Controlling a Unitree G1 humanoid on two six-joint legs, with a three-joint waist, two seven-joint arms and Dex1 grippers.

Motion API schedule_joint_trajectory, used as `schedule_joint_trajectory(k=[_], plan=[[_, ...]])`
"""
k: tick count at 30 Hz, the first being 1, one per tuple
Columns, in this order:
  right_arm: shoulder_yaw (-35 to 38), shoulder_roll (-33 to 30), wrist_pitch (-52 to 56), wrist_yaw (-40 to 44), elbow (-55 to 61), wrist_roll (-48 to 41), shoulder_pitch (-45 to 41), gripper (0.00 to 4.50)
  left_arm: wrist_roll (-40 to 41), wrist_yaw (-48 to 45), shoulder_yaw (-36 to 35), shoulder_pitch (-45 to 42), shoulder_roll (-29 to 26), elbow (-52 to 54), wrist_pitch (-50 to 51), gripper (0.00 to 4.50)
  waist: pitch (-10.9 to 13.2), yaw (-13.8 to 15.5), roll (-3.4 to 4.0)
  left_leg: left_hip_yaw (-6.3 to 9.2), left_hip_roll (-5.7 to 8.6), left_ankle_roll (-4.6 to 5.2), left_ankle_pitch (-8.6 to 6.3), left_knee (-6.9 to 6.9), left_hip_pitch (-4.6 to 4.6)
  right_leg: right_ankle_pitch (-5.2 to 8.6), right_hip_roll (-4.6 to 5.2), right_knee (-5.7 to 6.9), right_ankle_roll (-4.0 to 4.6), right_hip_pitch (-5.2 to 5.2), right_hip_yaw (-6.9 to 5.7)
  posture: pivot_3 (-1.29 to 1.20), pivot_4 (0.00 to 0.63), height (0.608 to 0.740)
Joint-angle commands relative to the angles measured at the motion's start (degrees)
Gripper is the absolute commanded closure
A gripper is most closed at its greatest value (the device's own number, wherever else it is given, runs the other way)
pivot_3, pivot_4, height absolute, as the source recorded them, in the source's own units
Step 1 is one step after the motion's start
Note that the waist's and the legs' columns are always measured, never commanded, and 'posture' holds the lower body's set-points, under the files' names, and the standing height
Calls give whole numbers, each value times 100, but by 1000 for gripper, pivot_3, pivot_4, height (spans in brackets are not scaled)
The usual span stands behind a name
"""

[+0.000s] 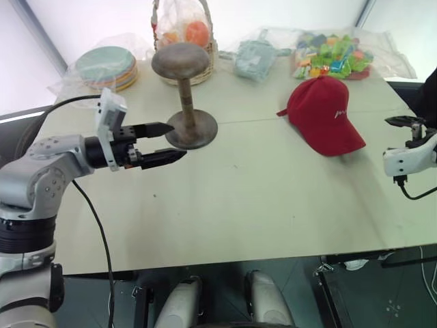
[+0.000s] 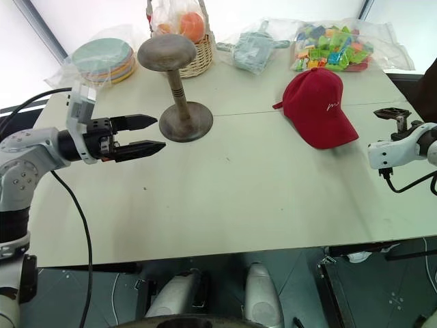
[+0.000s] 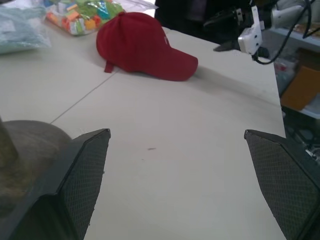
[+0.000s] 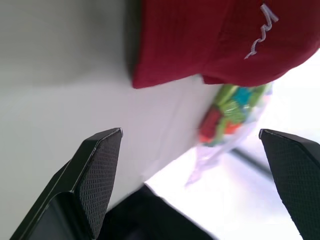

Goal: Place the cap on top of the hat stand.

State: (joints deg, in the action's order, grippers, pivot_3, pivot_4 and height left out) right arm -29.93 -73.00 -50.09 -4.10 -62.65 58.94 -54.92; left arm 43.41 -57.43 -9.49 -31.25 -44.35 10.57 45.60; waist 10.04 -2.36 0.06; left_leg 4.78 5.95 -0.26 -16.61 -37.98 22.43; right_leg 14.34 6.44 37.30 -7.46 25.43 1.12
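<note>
The dark red cap [image 1: 324,113] lies on the table [image 1: 273,205] at the right, brim toward the front edge, white lettering on its front. The brown wooden hat stand [image 1: 186,102] is upright at the back left, and its domed top [image 1: 180,60] is bare. My left gripper [image 1: 177,141] is open and empty. It is held level, pointing right, with its tips just beside the stand's round base [image 3: 25,145]. My right gripper [image 4: 190,132] is open and empty too. It hovers at the table's right edge, a short way right of the cap [image 4: 210,35].
Along the back of the table are stacked plates in plastic [image 1: 106,67], a wicker basket with bagged fruit [image 1: 184,34], a bagged teal item [image 1: 254,58] and a bag of colourful toys [image 1: 331,55]. A cable [image 1: 92,225] hangs from my left arm.
</note>
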Motion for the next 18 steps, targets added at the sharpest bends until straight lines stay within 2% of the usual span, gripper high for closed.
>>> schedule_joint_trajectory(k=[1, 3, 7, 12, 18], plan=[[-735, 173, 42, -1365, -412, 996, -372, 36, 98, 165, -271, 48, -4, 231, -68, 0, 0, -7, 0, -1, 0, 0, 0, 0, 0, 0, 0, -2, 0, 0, 1, 0, 150, 740], [-1123, 396, 171, -2000, -625, 1381, -546, 36, 111, 270, -313, 100, 20, 286, -64, 0, 0, -8, 0, -3, 0, 0, 0, -1, 0, 0, -1, -2, 0, -2, 5, 0, 150, 740], [-1630, 855, 374, -2752, -906, 1782, -774, 36, 186, 429, -407, 195, -7, 420, -25, 0, 0, -12, 0, -9, 0, 0, 0, -1, -1, 0, -1, -2, 0, -1, 11, 0, 150, 740], [-1837, 1340, 791, -3059, -1230, 1757, -921, 36, 397, 524, -648, 320, -172, 616, 144, 0, -1, -15, 0, -8, -2, 0, 0, -2, -1, -1, -2, -3, 0, -3, 11, 0, 150, 740], [-2100, 1563, 912, -3272, -1344, 1795, -918, 36, 660, 636, -884, 441, -383, 817, 343, 0, -1, -9, -1, -5, 0, 0, 0, -3, -1, -1, -1, -4, 0, -6, 12, 0, 150, 740]])
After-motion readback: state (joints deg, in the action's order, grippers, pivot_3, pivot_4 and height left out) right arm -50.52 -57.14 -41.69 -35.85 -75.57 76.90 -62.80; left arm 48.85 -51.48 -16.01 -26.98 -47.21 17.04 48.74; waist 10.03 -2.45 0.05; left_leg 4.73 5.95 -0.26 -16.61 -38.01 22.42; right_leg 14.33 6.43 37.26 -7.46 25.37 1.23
